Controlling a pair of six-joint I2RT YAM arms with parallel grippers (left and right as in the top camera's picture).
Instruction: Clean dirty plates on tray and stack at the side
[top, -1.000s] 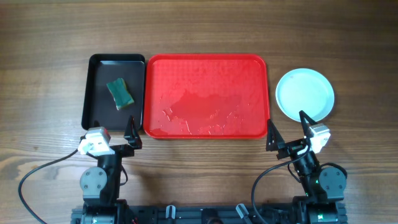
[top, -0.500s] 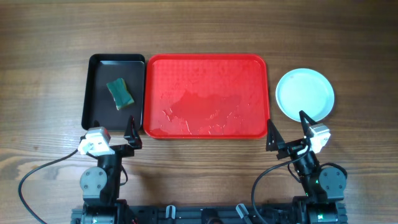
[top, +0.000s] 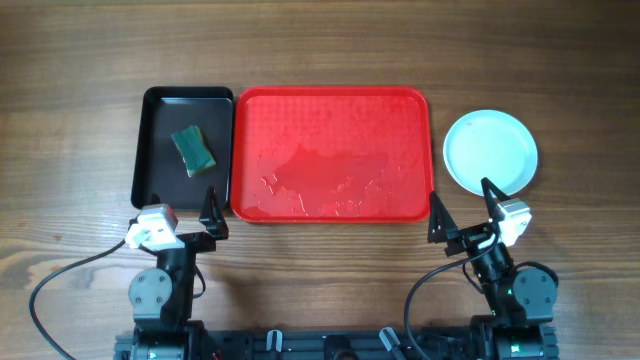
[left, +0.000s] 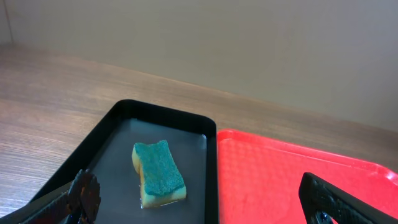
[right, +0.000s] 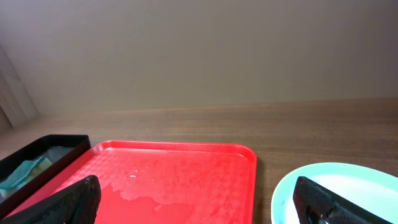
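Left gripper (left: 202, 196) has its jaws spread wide and holds nothing; right gripper (right: 196, 190) the same. Both sit at the table's near edge. Round shallow pale blue plates (top: 490, 152) lie on the wood just right of the large red rectangular plastic tray (top: 330, 125). Top face looks clean; number in the stack unclear. Tray surface has wet glossy patches. Green sponge (top: 193, 150) lies in the small black tray (top: 150, 100).

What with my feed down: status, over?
Left fingers open, right fingers open, both empty. Red tray wet, no plates; pale plate beside it. Nothing in the way.
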